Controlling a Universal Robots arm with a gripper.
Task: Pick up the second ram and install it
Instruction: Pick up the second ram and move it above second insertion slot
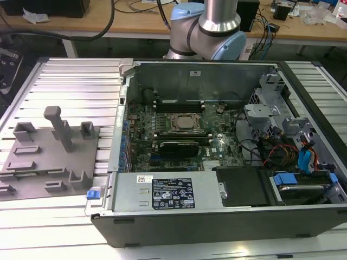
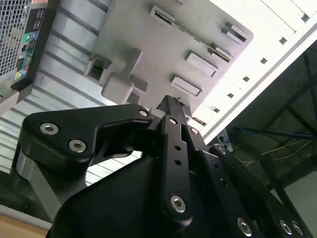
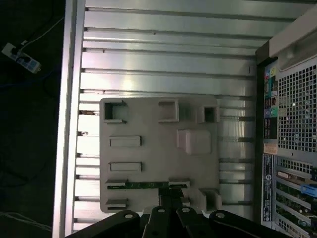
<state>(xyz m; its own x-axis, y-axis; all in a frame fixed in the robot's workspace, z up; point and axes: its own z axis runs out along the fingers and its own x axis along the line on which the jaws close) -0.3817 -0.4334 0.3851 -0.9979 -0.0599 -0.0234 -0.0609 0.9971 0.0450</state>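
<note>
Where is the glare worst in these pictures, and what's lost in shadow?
First wrist view: bright glare bands on the ribbed table, the floor beside it nearly black. Second wrist view: that table washes out to white. Exterior view: even light, only some shade inside the computer case.

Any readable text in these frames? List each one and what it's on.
None can be quoted; all the print is too small or blurred.
Black label on the power supply cover: white print, unreadable.
White sticker on the same cover: blurred.
Label strip on the case's rear panel, first wrist view: too small.
</note>
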